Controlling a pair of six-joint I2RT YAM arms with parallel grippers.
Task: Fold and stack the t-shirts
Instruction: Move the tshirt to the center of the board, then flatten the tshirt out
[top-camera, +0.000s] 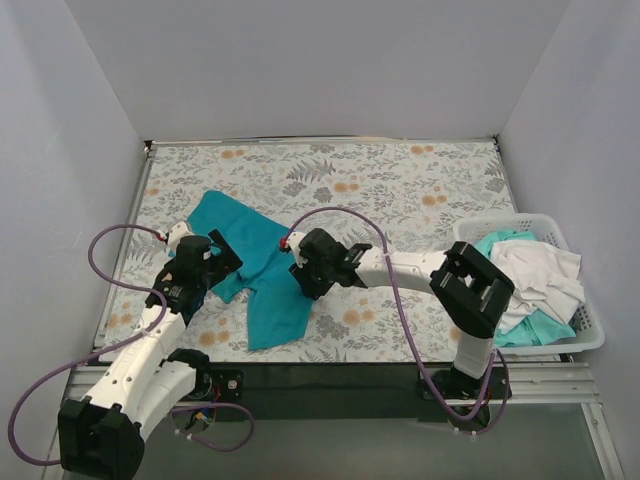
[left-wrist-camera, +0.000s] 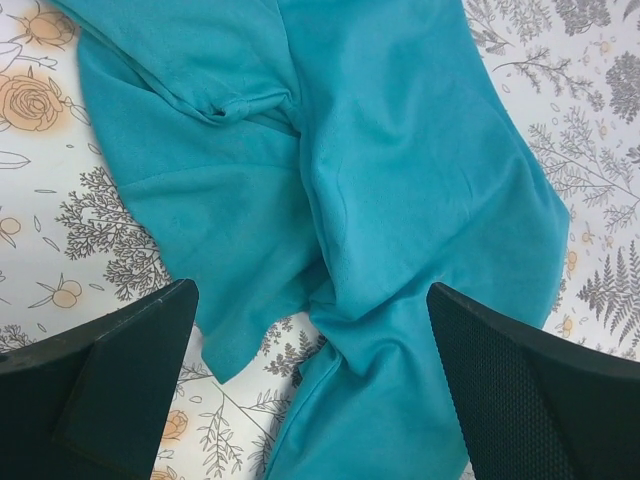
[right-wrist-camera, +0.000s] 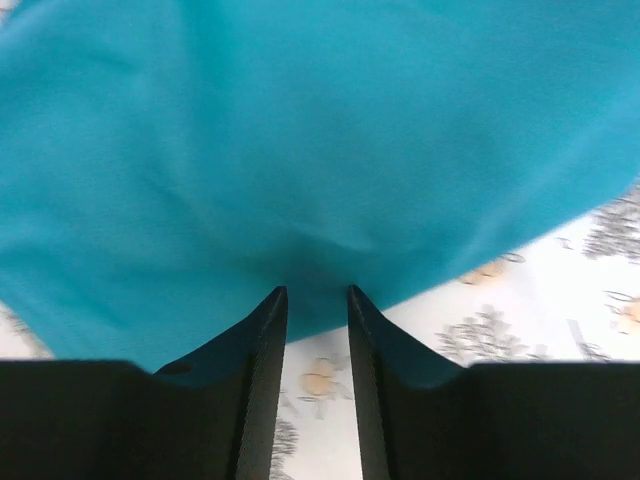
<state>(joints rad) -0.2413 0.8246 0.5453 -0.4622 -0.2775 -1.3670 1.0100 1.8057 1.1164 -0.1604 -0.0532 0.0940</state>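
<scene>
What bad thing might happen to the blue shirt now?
The right gripper is closing on only the very edge of the crumpled teal-blue cloth t-shirt, so the cloth might slip out when pulled. The left gripper hangs open over a bunched fold. Closing there could grab two layers and leave the shirt folded crooked.

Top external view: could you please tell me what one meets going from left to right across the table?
Left claw → teal t-shirt → right claw → white basket.
</scene>
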